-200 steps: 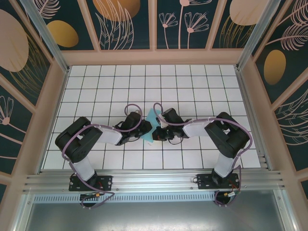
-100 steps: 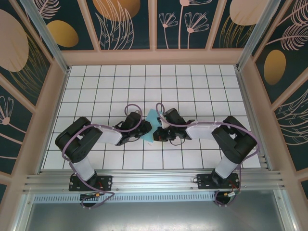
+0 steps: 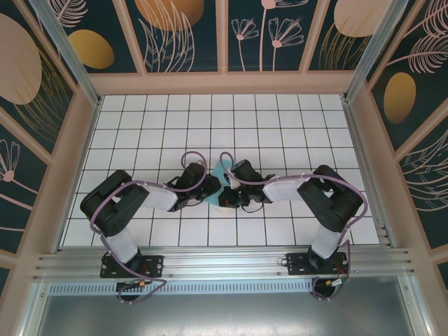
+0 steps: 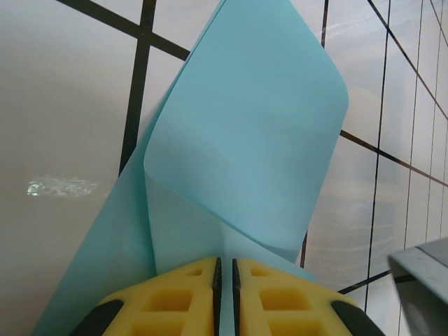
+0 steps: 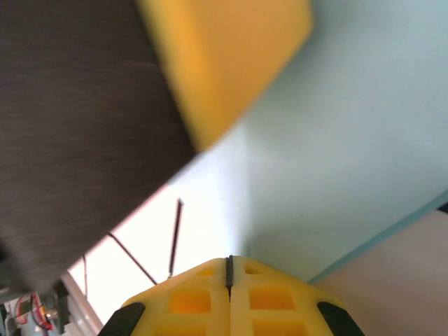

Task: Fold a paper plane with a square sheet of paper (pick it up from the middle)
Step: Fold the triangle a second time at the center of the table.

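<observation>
The square sheet of paper (image 4: 245, 140) is light blue and bent into a curled flap that stands up from the white tiles. My left gripper (image 4: 225, 260) is slightly open over its lower part, and a thin strip of blue shows between the black pads. From above, the sheet (image 3: 222, 172) peeks out between my left gripper (image 3: 208, 192) and my right gripper (image 3: 225, 197), which meet at the table's middle. The right gripper (image 5: 229, 257) is shut with its tips against the pale blue sheet (image 5: 350, 140), and nothing shows between its pads. The left gripper's yellow finger (image 5: 231, 63) is close above it.
White grid tiles (image 3: 280, 126) stretch all round the two arms. Wooden walls (image 3: 224, 82) with dark patterned panels close the table at the back and sides. A metal rail (image 3: 224, 262) runs along the near edge. A grey corner (image 4: 423, 280) juts in at the lower right of the left wrist view.
The right gripper has shifted a little left and now covers more of the sheet in the top view. The left arm has stayed put with the paper under its fingers.
</observation>
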Available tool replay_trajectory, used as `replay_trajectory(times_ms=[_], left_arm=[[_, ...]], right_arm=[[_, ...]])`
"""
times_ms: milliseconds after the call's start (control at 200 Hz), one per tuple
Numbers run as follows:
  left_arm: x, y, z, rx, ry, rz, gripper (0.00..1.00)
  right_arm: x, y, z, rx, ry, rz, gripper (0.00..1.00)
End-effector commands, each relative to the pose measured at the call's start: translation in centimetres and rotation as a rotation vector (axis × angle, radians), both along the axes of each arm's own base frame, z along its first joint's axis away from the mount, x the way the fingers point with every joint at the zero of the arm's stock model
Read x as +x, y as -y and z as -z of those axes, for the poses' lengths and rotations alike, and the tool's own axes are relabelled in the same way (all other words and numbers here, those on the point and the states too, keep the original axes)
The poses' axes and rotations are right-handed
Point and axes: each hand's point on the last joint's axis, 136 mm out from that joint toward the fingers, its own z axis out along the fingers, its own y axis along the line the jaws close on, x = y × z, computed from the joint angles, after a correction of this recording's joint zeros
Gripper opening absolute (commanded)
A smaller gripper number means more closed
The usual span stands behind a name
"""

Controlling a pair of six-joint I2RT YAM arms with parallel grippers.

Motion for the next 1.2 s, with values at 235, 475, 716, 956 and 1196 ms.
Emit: replay_trajectory(times_ms=[235,475,716,956,1196], left_arm=[[-1.0,-0.7,1.2,0.064,-0.051,0.021,0.22],[-0.5,0.8,-3.4,-0.012,0.018,0.068,0.27],[-2.5,1.3,-4.1,-0.079,-0.021,0.126,0.15],[-3.6,0.7,-1.4,-0.027,-0.097,0.125,0.09],[-3.7,0.5,0.5,-0.008,-0.116,0.118,0.10]], right_arm=[[-2.9,3.6,4.5,-0.053,-0.134,0.065,0.00],[-3.0,3.7,5.0,-0.032,-0.164,0.097,0.00],[-2.8,3.5,4.8,-0.027,-0.156,0.096,0.00],[-2.6,3.4,4.5,-0.025,-0.149,0.096,0.00],[-2.5,3.3,4.4,-0.029,-0.143,0.091,0.00]])
